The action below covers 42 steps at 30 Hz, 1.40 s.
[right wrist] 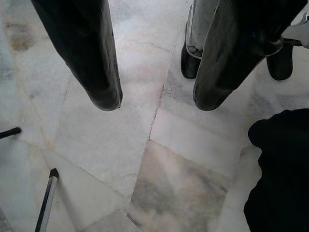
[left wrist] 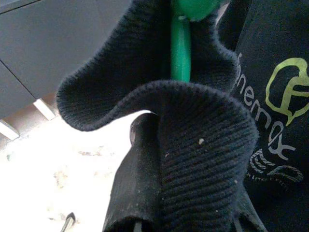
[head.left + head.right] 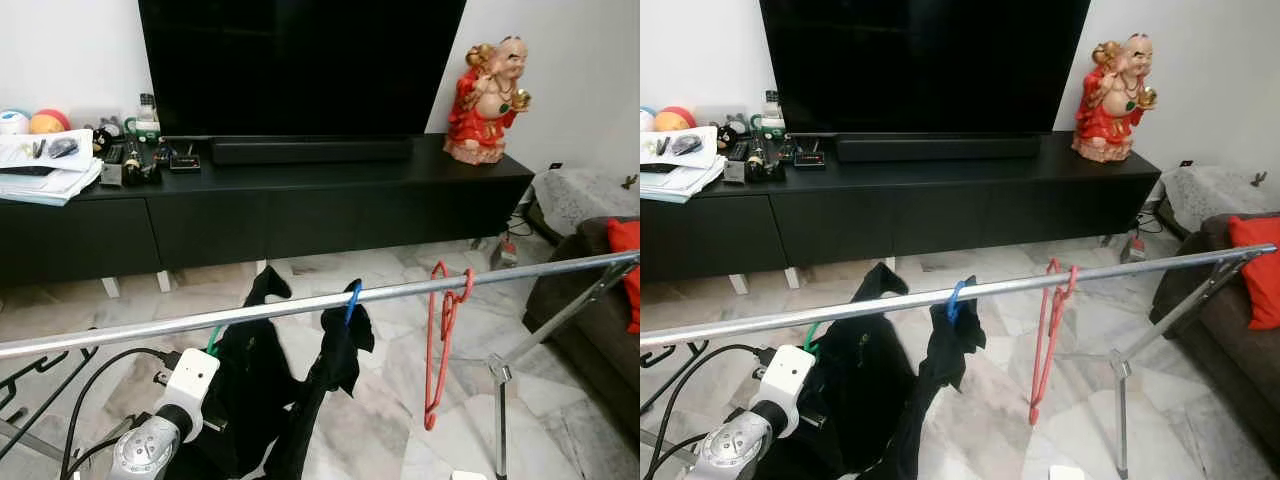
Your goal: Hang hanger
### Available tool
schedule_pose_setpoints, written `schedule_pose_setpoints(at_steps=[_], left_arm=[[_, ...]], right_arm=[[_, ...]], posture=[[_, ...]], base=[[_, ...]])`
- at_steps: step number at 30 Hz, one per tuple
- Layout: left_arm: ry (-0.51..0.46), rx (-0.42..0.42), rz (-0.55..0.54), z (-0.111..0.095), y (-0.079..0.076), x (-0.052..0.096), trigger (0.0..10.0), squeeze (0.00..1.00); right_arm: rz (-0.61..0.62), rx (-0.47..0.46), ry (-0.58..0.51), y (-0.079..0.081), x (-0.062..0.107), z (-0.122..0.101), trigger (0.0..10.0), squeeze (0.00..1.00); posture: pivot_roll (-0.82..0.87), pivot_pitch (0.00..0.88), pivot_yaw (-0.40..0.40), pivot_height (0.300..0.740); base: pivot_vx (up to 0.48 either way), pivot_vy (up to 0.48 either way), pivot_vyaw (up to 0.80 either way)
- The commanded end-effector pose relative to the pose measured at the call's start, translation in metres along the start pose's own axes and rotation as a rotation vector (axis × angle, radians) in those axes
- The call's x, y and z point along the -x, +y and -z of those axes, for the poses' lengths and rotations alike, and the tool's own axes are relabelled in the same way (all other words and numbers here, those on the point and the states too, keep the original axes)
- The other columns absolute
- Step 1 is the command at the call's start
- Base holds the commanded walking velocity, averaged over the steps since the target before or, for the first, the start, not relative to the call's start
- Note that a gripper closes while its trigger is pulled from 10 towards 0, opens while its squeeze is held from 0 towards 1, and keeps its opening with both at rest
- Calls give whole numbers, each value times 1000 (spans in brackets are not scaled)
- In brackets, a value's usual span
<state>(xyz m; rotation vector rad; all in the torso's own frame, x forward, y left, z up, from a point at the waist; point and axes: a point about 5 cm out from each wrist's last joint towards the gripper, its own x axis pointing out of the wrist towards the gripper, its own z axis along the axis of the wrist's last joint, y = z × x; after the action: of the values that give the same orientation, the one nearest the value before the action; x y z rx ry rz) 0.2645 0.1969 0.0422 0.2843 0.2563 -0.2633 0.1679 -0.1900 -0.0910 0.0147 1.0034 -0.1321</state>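
A silver rail [image 3: 300, 305] of a drying rack crosses in front of me. A green hanger [image 3: 213, 340] sits just below it and carries a black shirt [image 3: 250, 390]. My left arm [image 3: 160, 430] reaches up to that shirt from the lower left. In the left wrist view the green hanger's neck [image 2: 181, 48] rises out of the shirt's knit collar [image 2: 203, 159], which folds over the left gripper. A blue hanger [image 3: 352, 298] holds another black garment. An empty red hanger [image 3: 440, 340] dangles further right. My right gripper [image 1: 157, 104] hangs open above the marble floor.
A black TV console [image 3: 300, 200] with a large TV [image 3: 300, 60] stands behind, a red figurine [image 3: 490, 95] on its right end and papers [image 3: 45, 165] on its left. A dark sofa [image 3: 600, 300] sits at right. The rack's leg [image 3: 500, 400] stands on the marble floor.
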Motion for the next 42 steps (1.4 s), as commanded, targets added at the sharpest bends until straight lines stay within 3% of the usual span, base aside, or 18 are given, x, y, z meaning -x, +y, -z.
schedule_pose_setpoints(at_steps=[1, 5, 11, 13, 20, 32, 42], left_arm=[[-84, -8, -2, -15, 3, 0, 10000, 0], [-72, -24, -5, -10, 5, 6, 10000, 0], [-33, -138, 24, -3, 12, 18, 10000, 0], [-50, -128, -29, -3, 23, 24, 10000, 0], [-118, -81, -134, -12, 37, 29, 10000, 0], [-98, -13, -240, -14, 42, 18, 10000, 0], [47, -33, -238, -6, 40, 5, 10000, 0]], right_arm=[[6, 4, 6, -3, 0, 1, 10000, 0], [4, 8, 6, -3, 0, 1, 10000, 0], [0, 20, 6, -4, 0, 0, 10000, 0], [0, 29, 5, -5, 0, -1, 10000, 0], [0, 44, 3, -8, 0, -2, 10000, 0], [1, 48, 3, -8, 0, -3, 10000, 0], [-5, 42, 2, -5, -1, -4, 10000, 0]], posture=[[167, 0, -107, 740], [172, 0, -115, 740], [178, 0, -126, 740], [185, 0, -140, 740], [191, 0, -155, 740], [174, 0, -151, 740], [169, 0, -139, 740]], base=[[0, 0, 0], [0, 0, 0], [0, 0, 0], [0, 0, 0], [0, 0, 0], [0, 0, 0], [0, 0, 0]])
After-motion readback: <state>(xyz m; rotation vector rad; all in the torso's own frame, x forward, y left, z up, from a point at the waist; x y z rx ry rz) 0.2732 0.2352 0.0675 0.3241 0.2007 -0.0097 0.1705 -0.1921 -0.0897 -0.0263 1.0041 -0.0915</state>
